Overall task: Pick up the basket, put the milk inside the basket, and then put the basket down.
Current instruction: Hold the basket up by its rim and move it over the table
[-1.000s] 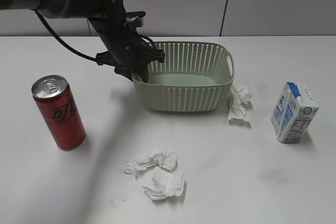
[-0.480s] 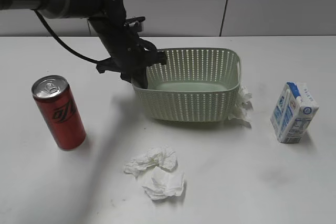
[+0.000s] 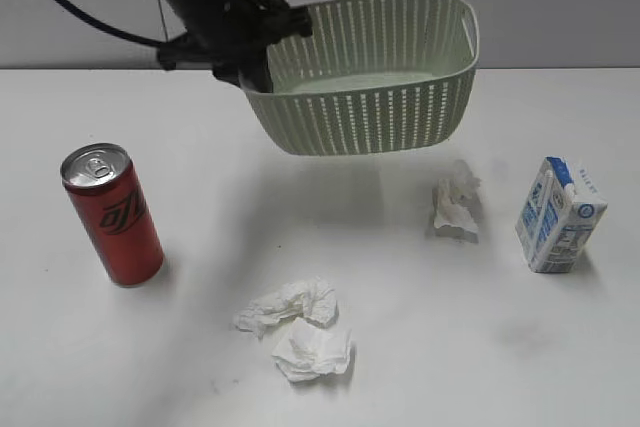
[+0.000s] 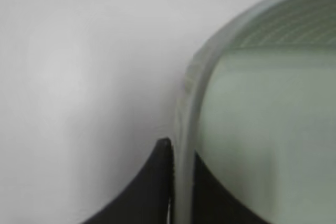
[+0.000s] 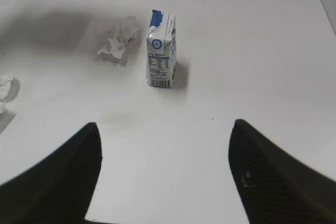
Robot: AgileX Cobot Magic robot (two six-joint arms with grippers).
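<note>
Milk (image 5: 161,50) is standing upright ahead of our spread right gripper (image 5: 165,174), while our left gripper (image 3: 262,42) is pinching the raised basket (image 3: 370,72).

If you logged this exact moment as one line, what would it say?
left gripper: shut on basket rim, airborne | right gripper: open, empty | milk: upright on table

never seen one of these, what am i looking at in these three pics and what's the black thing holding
It is a two-armed robot at a white table. The wide picture looks at the table from the front; the other two come from cameras on each wrist.

The black left gripper is clamped on the rim of a pale green basket and holds it tilted in the air. The left wrist picture shows that rim up close.

The right gripper is open and empty, facing the milk.

On the table: a red soda can, the milk carton and some crumpled tissues.
</note>
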